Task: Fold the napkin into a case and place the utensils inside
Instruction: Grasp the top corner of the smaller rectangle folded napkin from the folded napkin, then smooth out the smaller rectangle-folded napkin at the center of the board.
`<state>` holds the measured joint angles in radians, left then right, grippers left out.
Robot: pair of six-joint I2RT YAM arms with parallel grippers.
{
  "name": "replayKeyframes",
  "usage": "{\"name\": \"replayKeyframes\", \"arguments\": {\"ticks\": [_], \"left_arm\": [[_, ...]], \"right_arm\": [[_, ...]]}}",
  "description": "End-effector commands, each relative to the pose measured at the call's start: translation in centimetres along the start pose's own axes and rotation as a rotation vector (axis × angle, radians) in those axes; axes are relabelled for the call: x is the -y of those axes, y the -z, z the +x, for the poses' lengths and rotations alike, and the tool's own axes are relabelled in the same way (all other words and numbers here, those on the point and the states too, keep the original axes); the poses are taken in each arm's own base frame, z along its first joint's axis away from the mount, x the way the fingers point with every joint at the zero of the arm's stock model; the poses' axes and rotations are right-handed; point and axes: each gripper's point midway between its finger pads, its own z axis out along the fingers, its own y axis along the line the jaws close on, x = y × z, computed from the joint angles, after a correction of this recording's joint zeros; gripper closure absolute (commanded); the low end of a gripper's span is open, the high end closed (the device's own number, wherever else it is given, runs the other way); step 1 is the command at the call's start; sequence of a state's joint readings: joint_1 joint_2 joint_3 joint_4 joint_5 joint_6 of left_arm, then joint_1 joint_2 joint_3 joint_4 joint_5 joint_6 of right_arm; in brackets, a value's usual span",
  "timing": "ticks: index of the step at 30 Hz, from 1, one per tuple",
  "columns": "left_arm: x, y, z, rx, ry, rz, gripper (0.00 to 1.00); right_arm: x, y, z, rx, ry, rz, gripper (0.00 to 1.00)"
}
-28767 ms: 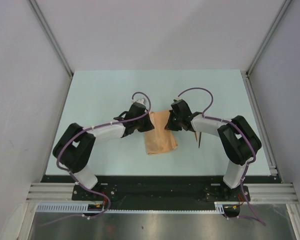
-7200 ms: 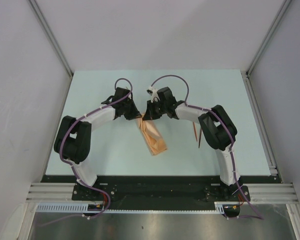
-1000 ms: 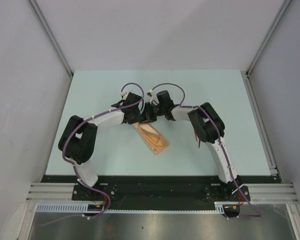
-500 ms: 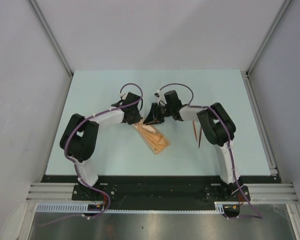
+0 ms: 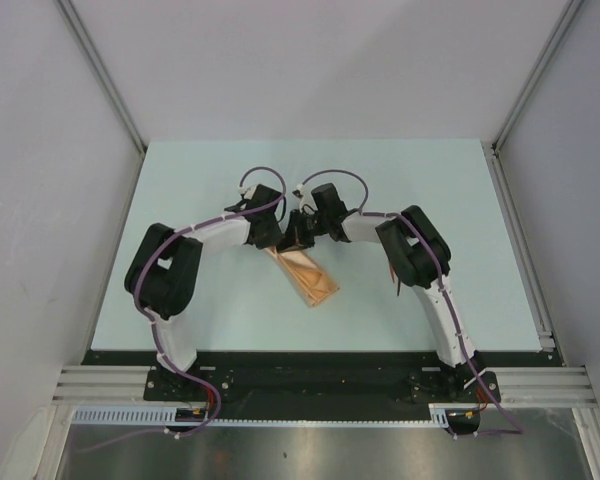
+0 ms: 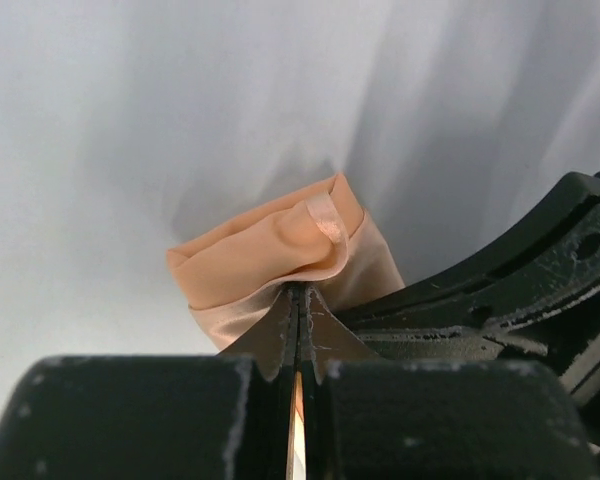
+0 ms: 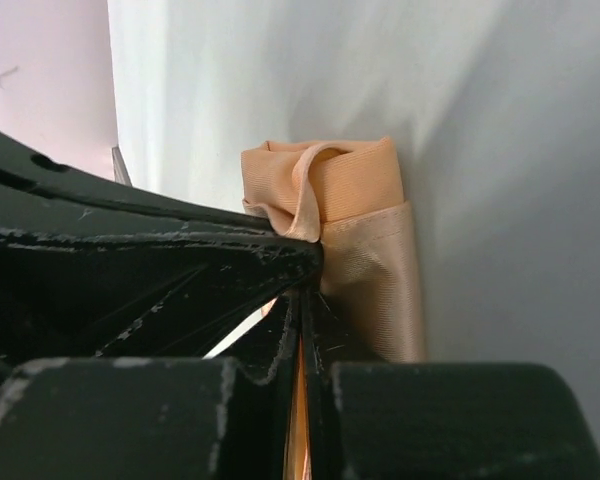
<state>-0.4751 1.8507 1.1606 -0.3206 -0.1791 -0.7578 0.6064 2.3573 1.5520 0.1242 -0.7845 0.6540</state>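
Your left pincer [image 5: 277,240] and right pincer [image 5: 298,240] both pinch the eleven o'clock end of the narrow peach-orange folded cloth case [image 5: 312,280], mid pale bench [image 5: 210,180]. Uneven pulling may spill its folds open.

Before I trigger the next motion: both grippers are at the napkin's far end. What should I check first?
1. Left gripper shut on napkin edge: ok.
2. Right gripper shut on the same end: ok.
3. Napkin folded into a narrow strip, near end resting on table: ok.
4. Utensils inside napkin: not ok, they lie by the right arm.
5. Both utensils clear of the arm: cannot tell, the arm covers part.
6. Pocket mouth open enough: cannot tell.
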Motion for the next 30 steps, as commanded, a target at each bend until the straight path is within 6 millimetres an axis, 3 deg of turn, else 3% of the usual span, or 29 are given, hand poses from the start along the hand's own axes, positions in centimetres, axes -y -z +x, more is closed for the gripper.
{"name": "replayKeyframes", "arguments": {"ticks": [1, 6, 7, 8, 10, 13, 14, 15, 17, 18, 22, 26, 30], "left_arm": [[1.6, -0.6, -0.6, 0.005, 0.031, 0.034, 1.00], [1.4, -0.7, -0.5, 0.009, 0.025, 0.029, 1.00], [1.4, -0.6, -0.6, 0.012, 0.024, 0.034, 1.00], [1.7, -0.5, -0.5, 0.005, 0.014, 0.048, 1.00], [2.2, -0.2, -0.5, -0.005, -0.006, 0.081, 1.00], [3.0, 0.7, -0.7, -0.003, -0.030, 0.127, 1.00], [3.1, 1.1, -0.8, 0.003, -0.031, 0.138, 0.98], [3.0, 1.2, -0.7, 0.002, -0.033, 0.141, 0.89], [3.1, 2.2, -1.1, 0.013, -0.034, 0.151, 0.79], [3.1, 2.5, -1.1, 0.017, -0.033, 0.152, 0.69], [3.3, 3.9, -0.8, 0.006, -0.042, 0.195, 0.55], [3.5, 5.4, 0.2, -0.018, -0.054, 0.255, 0.54], [3.4, 6.0, 1.2, -0.045, -0.063, 0.280, 0.62]], "right_arm": [[-0.8, 0.3, 0.1, -0.002, 0.013, 0.009, 0.96], [-2.9, 4.7, -0.8, 0.042, 0.047, 0.044, 0.85], [-2.0, 5.4, 0.1, 0.019, 0.017, 0.077, 0.79], [-2.8, 6.5, -0.1, 0.032, 0.049, 0.085, 0.77], [-2.4, 7.8, 0.4, 0.032, 0.052, 0.124, 0.67], [-1.9, 9.4, 1.4, 0.028, 0.082, 0.197, 0.64], [-1.5, 9.7, 2.0, 0.018, 0.082, 0.217, 0.64], [-1.8, 10.4, 2.1, 0.023, 0.111, 0.230, 0.64], [-0.9, 11.0, 2.5, 0.038, 0.119, 0.281, 0.62], [-0.7, 11.3, 3.0, 0.032, 0.113, 0.293, 0.62], [-0.4, 12.2, 4.0, 0.033, 0.104, 0.303, 0.62], [-0.1, 12.8, 4.3, 0.041, 0.097, 0.322, 0.60], [-0.2, 12.2, 4.9, 0.026, 0.086, 0.301, 0.60]]}}
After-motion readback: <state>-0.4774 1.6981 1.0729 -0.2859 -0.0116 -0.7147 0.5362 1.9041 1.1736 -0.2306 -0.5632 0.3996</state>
